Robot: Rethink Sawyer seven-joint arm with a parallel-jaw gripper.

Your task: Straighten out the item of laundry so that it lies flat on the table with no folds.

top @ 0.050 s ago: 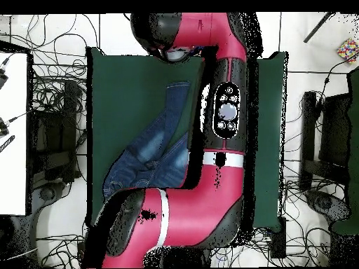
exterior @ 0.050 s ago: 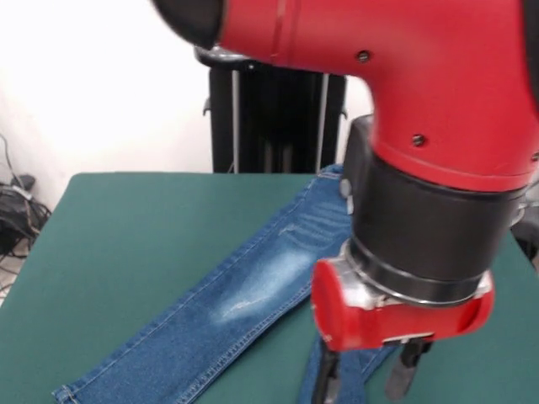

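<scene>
Lying on table (exterior @ 0.050 s ago: 118, 244): jeans (exterior @ 0.050 s ago: 253, 295), one leg stretched toward near left, faded patch facing up.
Second leg: mostly hidden behind arm (exterior @ 0.050 s ago: 438, 168), near right.
Gripper (exterior @ 0.050 s ago: 366, 374): fingers (exterior @ 0.050 s ago: 326, 380) fully open, clear of denim, held up above near edge of table.
</scene>
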